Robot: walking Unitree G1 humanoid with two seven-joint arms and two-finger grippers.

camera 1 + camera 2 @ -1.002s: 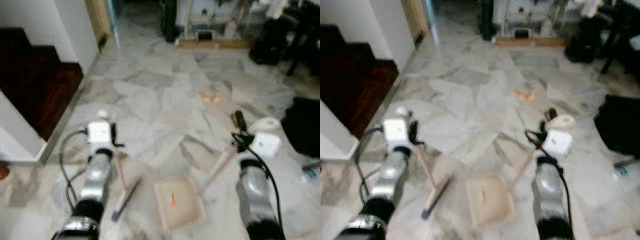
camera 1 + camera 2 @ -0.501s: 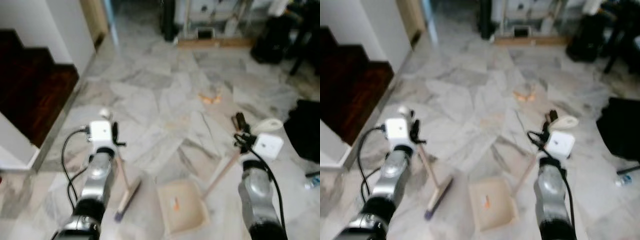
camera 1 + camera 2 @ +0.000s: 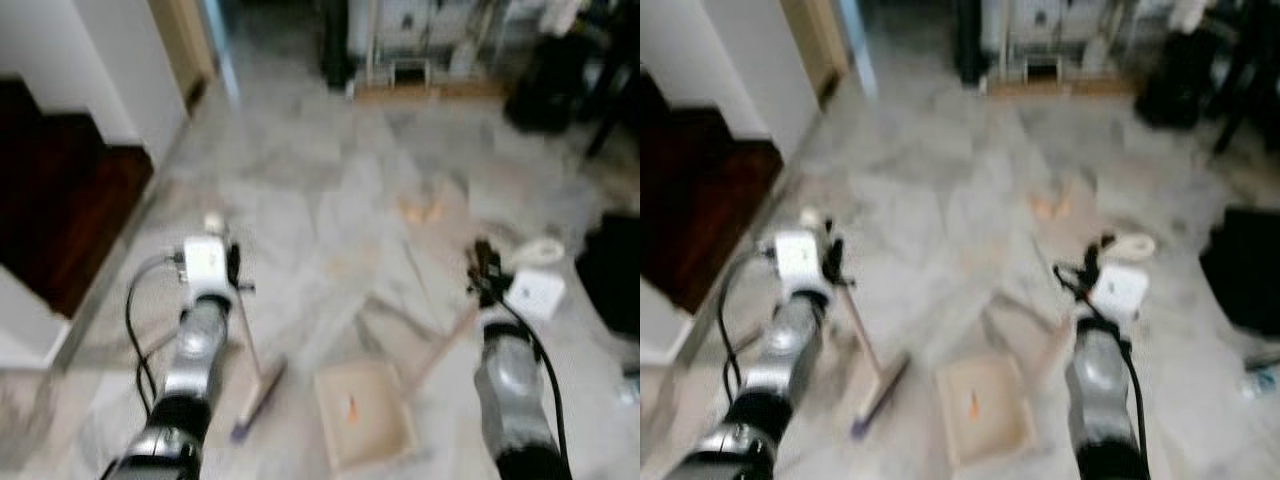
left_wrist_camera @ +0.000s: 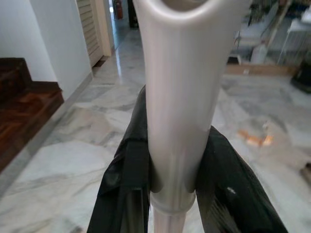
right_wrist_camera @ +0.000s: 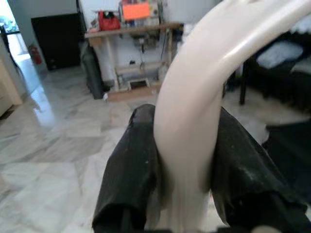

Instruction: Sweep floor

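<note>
My left gripper (image 3: 228,268) is shut on the pale handle of a broom (image 3: 250,355), whose brush head (image 3: 260,398) rests on the marble floor. In the left wrist view the broom handle (image 4: 175,111) sits clamped between both black fingers (image 4: 127,170). My right gripper (image 3: 483,272) is shut on the handle of a cream dustpan (image 3: 362,412) that lies on the floor between my arms, with a small orange scrap (image 3: 350,405) in it. The right wrist view has the dustpan handle (image 5: 192,111) squeezed between the fingers (image 5: 131,165). Orange litter (image 3: 420,208) lies on the floor ahead.
Dark wooden stairs (image 3: 55,215) and a white wall lie to my left. A black bag (image 3: 615,270) sits at the right. A workbench with shelves (image 3: 420,45) and dark furniture (image 3: 560,70) stand at the far end. Open marble floor (image 3: 310,180) stretches ahead.
The whole picture has shifted and blurred, so the camera moved a little forward. Both grippers keep their hold; broom and dustpan stay in about the same place relative to my arms.
</note>
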